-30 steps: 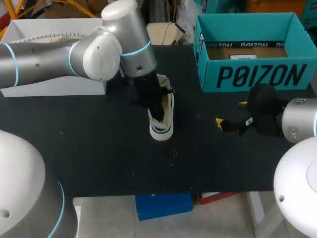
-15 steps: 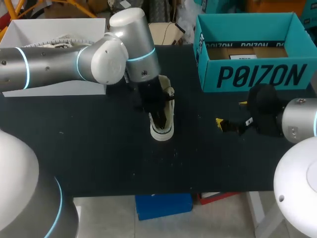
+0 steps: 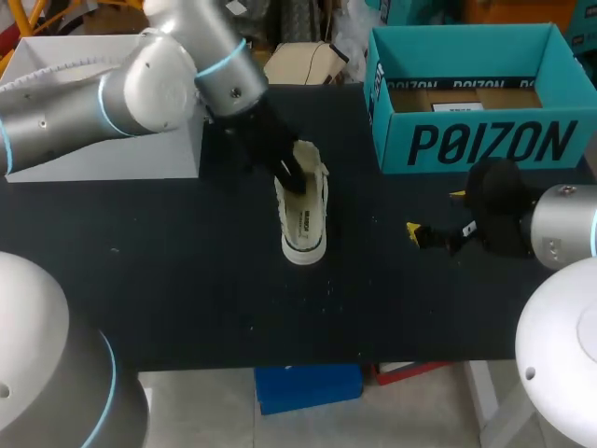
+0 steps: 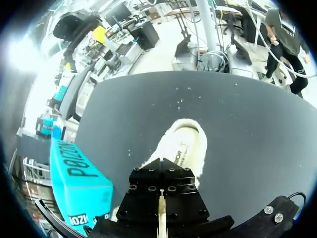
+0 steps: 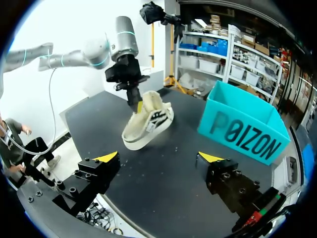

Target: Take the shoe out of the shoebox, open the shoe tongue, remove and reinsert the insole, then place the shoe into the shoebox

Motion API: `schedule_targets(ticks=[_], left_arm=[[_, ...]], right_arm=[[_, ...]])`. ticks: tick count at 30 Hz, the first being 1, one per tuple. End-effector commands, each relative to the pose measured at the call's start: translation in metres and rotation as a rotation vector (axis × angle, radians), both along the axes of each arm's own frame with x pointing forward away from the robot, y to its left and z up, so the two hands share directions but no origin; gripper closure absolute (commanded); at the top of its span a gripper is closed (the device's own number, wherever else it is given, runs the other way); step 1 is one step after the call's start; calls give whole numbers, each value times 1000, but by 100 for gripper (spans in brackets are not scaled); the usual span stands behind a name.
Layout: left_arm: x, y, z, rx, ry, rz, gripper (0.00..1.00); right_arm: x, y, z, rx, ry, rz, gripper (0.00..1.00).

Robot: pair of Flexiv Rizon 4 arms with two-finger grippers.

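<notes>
In the head view, the shoe [image 3: 304, 219] is out on the dark worktop [image 3: 187, 280], well apart from the teal shoebox [image 3: 485, 140], on the box's left-arm side. The left end effector [image 3: 291, 175] is seen at the shoe's back end, the end nearer the shoebox's row. The right end effector [image 3: 435, 212] hangs low in front of the shoebox, with nothing in it. No shoe is seen inside the shoebox, only brown card and a white label. Big dark letters are printed on its front wall, and a small dark mark is seen on the pale insole inside the shoe; the mark is too small to be read. In the left wrist view, the shoe is seen just ahead of the fingers, with the shoebox off to one side. The fingers look pressed together on a thin pale strip, so the shoe is judged to be grasped by its top edge. In the right wrist view, the two yellow tips are spread wide and nothing is held. Across from the shoebox, the shoe rests on its sole, with its tongue standing up. So the taking-out is done. It cannot be told if the insole step is finished. Putting the shoe into the shoebox is not yet done.
</notes>
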State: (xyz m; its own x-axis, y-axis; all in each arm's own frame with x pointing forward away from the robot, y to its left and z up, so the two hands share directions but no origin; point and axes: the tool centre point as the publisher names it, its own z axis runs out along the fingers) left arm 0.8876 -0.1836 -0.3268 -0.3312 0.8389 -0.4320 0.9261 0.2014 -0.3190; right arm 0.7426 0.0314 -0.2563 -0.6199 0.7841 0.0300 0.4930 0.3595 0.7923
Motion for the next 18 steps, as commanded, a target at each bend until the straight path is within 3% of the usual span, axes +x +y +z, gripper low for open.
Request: schedule_targets(ticks=[1, 10, 18], left_arm=[[5, 49, 44, -107, -89, 168, 100], [55, 82, 67, -111, -133, 378, 100], [102, 78, 55, -42, -127, 461, 100]], right_arm=[[0, 0, 0, -1, 2, 0, 0], [0, 0, 0, -1, 2, 0, 0], [0, 0, 0, -1, 2, 0, 0]])
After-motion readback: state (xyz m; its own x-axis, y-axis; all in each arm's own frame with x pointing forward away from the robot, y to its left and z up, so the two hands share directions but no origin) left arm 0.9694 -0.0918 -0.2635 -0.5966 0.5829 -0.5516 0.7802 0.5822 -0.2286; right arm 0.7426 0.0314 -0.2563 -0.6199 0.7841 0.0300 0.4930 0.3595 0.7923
